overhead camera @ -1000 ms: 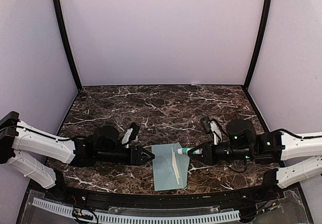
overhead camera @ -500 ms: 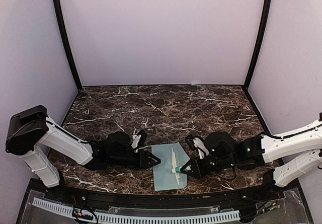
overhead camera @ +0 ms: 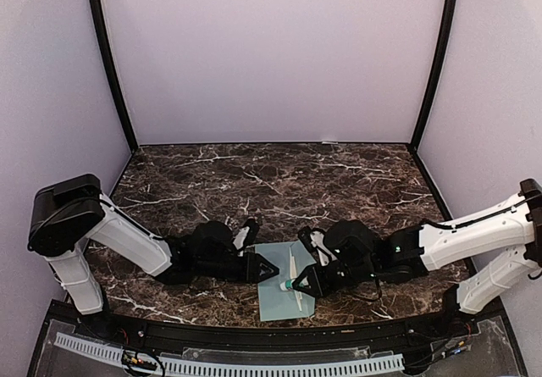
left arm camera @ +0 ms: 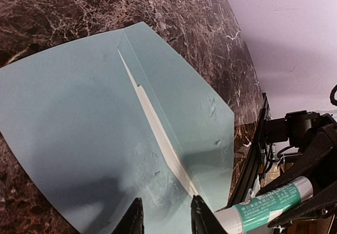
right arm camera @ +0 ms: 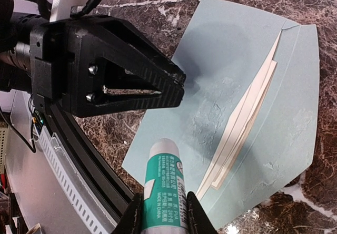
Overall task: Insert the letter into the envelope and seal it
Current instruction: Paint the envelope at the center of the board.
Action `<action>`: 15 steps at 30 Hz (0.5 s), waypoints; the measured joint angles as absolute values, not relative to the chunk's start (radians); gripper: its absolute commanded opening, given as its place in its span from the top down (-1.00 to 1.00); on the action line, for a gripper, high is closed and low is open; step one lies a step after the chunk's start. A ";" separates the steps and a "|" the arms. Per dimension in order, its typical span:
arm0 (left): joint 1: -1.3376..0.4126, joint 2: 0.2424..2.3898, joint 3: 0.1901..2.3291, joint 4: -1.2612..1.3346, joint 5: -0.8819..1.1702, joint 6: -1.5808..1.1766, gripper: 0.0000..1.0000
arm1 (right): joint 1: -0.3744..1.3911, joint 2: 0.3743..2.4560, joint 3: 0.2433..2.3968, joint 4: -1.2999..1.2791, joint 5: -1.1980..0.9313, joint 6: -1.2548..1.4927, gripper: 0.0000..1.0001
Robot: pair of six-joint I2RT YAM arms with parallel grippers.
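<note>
Unless your left gripper (left arm camera: 167, 217), jaws slightly parted and empty, pins the envelope (left arm camera: 79, 123), the glue stick (right arm camera: 164, 179) your right gripper (right arm camera: 163, 213) pinches may drag it askew.

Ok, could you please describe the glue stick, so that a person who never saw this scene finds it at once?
Near the front edge of the dark marble table lies a flat, pale teal paper envelope. Just over it, the right gripper holds a small white-and-green plastic glue stick. It is the only tube-shaped thing there, and the only one with printed text.
</note>
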State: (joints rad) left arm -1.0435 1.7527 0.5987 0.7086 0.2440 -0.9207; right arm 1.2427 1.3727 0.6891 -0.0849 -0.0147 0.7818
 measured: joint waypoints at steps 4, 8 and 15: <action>-1.044 1.779 0.618 0.705 0.241 -0.905 0.53 | 1.243 1.406 0.716 -0.096 0.004 0.783 0.93; -1.044 1.782 0.620 0.686 0.228 -0.890 0.57 | 1.243 1.435 0.736 -0.121 0.023 0.783 0.93; -1.044 1.802 0.620 0.657 0.222 -0.860 0.59 | 1.243 1.474 0.758 -0.136 0.031 0.783 0.94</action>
State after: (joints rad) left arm -1.0435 1.8015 0.6205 0.6571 0.2222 -0.8597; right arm 1.2427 1.4738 0.7578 -0.1364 0.0311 0.7834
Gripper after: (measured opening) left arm 0.208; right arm 0.207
